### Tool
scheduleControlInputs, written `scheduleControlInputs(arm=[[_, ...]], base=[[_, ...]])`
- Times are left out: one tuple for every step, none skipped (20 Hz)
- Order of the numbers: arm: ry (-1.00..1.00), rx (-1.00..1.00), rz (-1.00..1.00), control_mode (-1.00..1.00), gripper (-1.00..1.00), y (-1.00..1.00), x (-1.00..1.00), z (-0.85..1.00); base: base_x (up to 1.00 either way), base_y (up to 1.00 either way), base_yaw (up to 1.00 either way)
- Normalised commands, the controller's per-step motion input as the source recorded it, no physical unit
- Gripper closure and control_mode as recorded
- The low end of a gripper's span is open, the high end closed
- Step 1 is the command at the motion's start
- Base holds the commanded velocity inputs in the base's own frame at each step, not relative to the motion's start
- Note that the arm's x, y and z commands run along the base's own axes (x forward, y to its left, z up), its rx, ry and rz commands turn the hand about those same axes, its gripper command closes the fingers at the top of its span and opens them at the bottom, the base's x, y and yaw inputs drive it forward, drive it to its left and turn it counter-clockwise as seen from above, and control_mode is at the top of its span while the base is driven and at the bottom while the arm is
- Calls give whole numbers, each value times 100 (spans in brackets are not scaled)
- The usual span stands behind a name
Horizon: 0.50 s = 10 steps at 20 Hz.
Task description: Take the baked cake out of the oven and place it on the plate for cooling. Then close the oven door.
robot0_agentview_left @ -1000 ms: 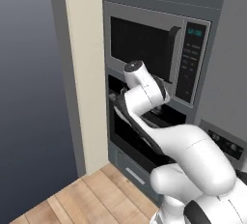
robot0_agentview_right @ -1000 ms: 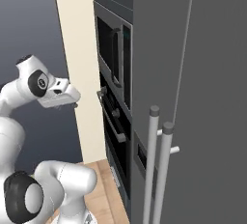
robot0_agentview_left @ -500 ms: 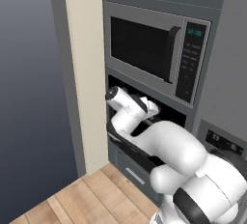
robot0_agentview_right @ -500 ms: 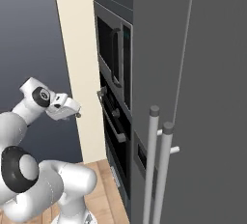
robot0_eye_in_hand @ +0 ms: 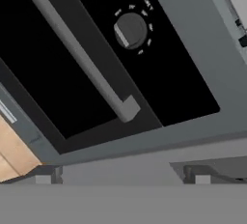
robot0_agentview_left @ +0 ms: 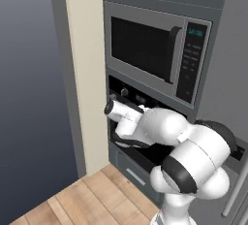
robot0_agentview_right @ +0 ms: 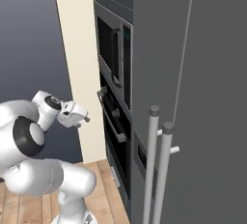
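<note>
In the left base view, the white arm folds across the middle of the frame in front of the oven point(robot0_agentview_left: 127, 93), which sits below the microwave point(robot0_agentview_left: 154, 49) in the upper right.

In the right base view, the gripper point(robot0_agentview_right: 85, 119) hangs at centre left, jaws spread wide and holding nothing, near but apart from the oven door point(robot0_agentview_right: 112, 121). Refrigerator handles point(robot0_agentview_right: 157, 165) stand at lower right.

In the hand view, the silver bar handle point(robot0_eye_in_hand: 79, 54) runs diagonally from the upper left to the centre, with a round knob point(robot0_eye_in_hand: 129, 29) above it and wooden floor point(robot0_eye_in_hand: 12, 153) at lower left.
</note>
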Motion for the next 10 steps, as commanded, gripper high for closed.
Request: scheduleControlInputs(arm=[[0,-5,0,-100,-100,-41,31,-27],[0,-5,1,-100,-100,-39,34,-26],[0,-4,2,-100,-100,-36,31,-29],[0,-5,2,-100,-100,-36,32,-31],[0,-5,2,-100,-100,-35,29,-34],[0,-5,1,-100,-100,-33,28,-36],[0,-5,1,-100,-100,-34,29,-36],[0,-6,1,-100,-100,-37,26,-38],[0,-5,1,-100,-100,-39,34,-39],[0,-5,1,-100,-100,-37,38,-43]], base=[[0,0,0],[0,0,0],[0,0,0],[0,0,0],[0,0,0],[0,0,0],[0,0,0],[0,0,0],[0,0,0],[0,0,0]])
